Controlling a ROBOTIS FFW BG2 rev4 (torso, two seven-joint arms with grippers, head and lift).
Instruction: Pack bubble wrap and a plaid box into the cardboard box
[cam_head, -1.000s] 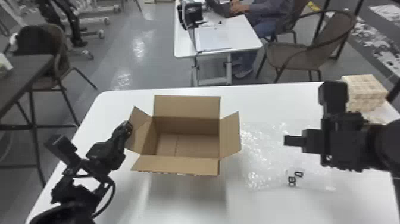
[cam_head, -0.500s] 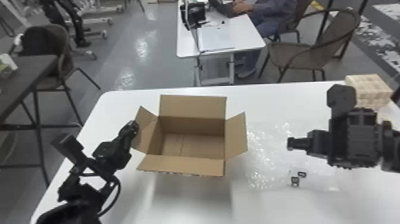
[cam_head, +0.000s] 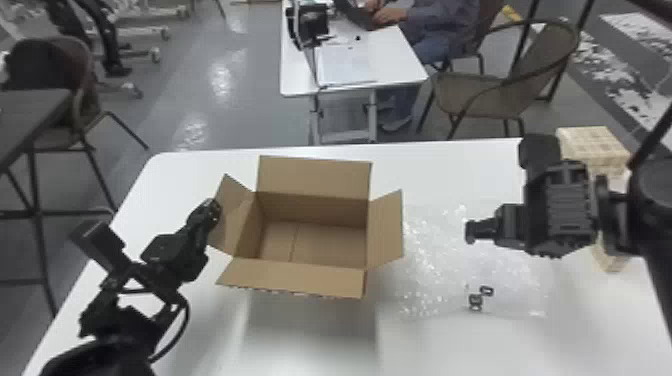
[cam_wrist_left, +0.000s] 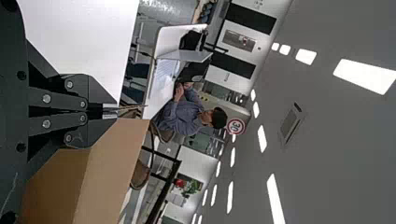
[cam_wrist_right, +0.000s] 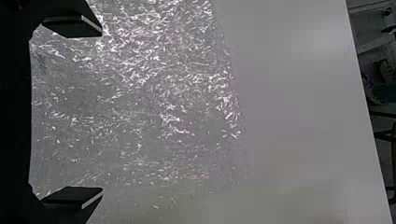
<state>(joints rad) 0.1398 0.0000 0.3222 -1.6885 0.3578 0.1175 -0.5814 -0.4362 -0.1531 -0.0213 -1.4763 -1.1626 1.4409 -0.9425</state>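
Access: from above, via the cardboard box's (cam_head: 320, 245) open top. Obstacles: raised far flap (cam_head: 315, 175); left gripper (cam_head: 212, 207) at left flap (cam_head: 231, 225).

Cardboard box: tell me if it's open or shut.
Open: the cardboard box has all four flaps spread, and its inside bottom shows between them.

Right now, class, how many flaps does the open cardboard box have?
4: the far flap, the near flap, the left flap and the right flap, all open.
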